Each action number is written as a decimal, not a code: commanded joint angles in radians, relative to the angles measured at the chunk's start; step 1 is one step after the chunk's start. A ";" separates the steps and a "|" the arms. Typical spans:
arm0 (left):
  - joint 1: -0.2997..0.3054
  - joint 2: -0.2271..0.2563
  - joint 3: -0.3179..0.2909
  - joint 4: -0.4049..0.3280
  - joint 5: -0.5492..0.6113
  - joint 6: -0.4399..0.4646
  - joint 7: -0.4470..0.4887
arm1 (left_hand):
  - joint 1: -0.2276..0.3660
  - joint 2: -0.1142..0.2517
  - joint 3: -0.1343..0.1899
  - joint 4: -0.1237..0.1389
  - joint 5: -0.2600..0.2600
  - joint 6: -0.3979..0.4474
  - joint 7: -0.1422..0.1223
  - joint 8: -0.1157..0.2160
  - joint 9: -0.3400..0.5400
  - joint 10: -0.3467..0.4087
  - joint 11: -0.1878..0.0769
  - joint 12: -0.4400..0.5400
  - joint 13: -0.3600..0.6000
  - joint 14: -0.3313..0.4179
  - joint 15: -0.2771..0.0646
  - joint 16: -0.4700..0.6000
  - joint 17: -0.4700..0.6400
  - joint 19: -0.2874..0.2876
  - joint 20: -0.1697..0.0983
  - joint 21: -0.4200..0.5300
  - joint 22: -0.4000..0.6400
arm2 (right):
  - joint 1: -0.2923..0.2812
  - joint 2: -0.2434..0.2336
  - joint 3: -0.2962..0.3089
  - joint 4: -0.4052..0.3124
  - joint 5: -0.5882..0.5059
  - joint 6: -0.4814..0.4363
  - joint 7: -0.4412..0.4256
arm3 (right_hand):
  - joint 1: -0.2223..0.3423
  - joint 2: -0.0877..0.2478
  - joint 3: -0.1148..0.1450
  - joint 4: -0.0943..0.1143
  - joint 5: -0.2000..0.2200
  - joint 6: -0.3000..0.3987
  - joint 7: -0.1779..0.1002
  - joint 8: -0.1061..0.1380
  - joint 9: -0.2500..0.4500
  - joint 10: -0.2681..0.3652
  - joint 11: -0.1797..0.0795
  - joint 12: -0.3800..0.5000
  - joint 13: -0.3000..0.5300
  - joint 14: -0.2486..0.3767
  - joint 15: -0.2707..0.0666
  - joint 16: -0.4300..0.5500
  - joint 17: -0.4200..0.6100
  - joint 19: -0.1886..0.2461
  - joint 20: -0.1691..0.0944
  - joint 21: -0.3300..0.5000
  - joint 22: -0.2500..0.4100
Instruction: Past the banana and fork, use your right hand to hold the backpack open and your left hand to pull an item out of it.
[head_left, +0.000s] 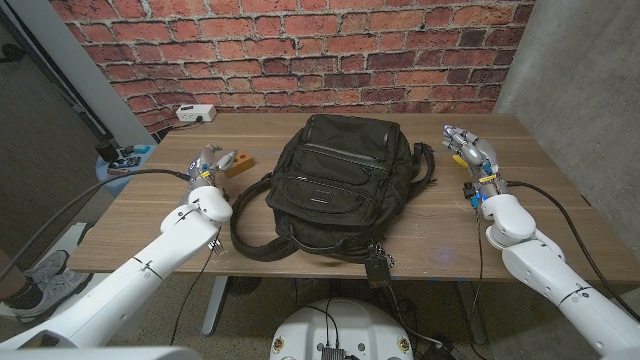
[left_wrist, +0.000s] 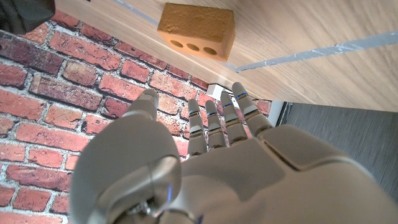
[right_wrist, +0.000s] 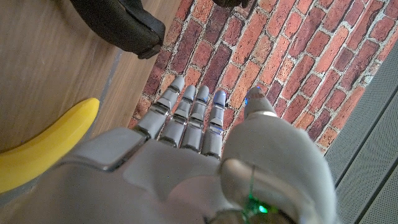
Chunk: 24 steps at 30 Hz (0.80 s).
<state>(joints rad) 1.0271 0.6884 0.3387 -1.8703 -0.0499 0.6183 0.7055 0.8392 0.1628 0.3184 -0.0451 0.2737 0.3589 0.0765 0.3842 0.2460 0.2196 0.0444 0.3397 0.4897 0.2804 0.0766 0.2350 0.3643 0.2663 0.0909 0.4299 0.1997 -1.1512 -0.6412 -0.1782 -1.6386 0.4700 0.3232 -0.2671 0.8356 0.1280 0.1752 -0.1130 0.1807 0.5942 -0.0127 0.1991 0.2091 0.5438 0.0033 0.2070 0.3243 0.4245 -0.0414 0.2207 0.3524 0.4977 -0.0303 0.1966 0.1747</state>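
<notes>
A black backpack (head_left: 340, 185) lies closed at the middle of the wooden worktop (head_left: 150, 240), no readable label on it. The left hand (head_left: 205, 166) and right hand (head_left: 470, 150) flank it, fingers extended, holding nothing. A banana (right_wrist: 43, 149) lies beside the right hand, an orange block (left_wrist: 196, 30) near the left.

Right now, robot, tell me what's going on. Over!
Left hand and right hand both empty, fingers apart, either side of the backpack. Backpack untouched, looks closed. Orange block by left hand, banana by right.
</notes>
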 joint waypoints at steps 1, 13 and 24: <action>0.033 -0.019 -0.035 0.015 -0.056 -0.163 0.000 | -0.019 0.008 0.003 0.014 0.001 0.005 0.003 -0.011 -0.002 0.000 0.005 -0.008 -0.005 -0.002 0.005 -0.008 -0.003 -0.003 -0.001 0.003 0.001 | 0.005 0.019 -0.013 0.022 0.008 0.015 -0.005 | -0.007 0.005 0.000 0.000 0.008 -0.002 0.000 -0.003 0.002 -0.003 -0.001 -0.003 0.000 -0.006 -0.038 0.001 0.003 0.004 -0.001 0.008 0.003; 0.056 -0.017 -0.068 0.055 -0.111 -0.313 -0.042 | -0.070 0.039 0.028 0.055 0.001 -0.003 0.016 -0.037 -0.015 0.011 0.019 -0.024 -0.030 0.019 -0.002 -0.007 -0.023 0.012 -0.007 0.007 -0.003 | 0.004 0.037 -0.024 0.025 0.005 0.026 -0.019 | -0.010 0.010 0.002 -0.001 0.010 -0.001 0.004 -0.001 0.001 -0.005 0.003 -0.003 -0.004 -0.007 -0.036 0.003 0.002 0.019 -0.003 0.014 0.003; 0.045 -0.019 -0.087 0.138 -0.180 -0.490 -0.128 | -0.096 0.045 0.057 0.086 0.000 -0.031 0.015 -0.064 -0.024 0.017 0.017 -0.034 -0.047 0.027 -0.009 -0.007 -0.032 0.025 -0.015 0.013 -0.003 | 0.021 0.066 -0.041 0.041 0.016 0.032 -0.023 | -0.028 0.024 0.004 0.010 0.013 -0.008 0.017 -0.002 0.000 -0.014 0.012 -0.007 -0.009 -0.011 -0.023 0.002 0.000 0.032 -0.003 0.018 0.003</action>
<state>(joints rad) 1.0762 0.6729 0.2701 -1.7956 -0.1696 0.2870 0.6453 0.7509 0.2090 0.3698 0.0340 0.2738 0.3366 0.0916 0.3249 0.2226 0.2289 0.0642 0.3067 0.4449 0.2986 0.0661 0.2218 0.3338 0.2827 0.0745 0.4370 0.1950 -1.1449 -0.5997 -0.2035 -1.6148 0.4781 0.3468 -0.2879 0.8134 0.1503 0.1782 -0.1101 0.1855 0.5871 -0.0055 0.1992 0.2093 0.5314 0.0157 0.2033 0.3147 0.4165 -0.0426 0.2207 0.3526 0.5229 -0.0306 0.2041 0.1745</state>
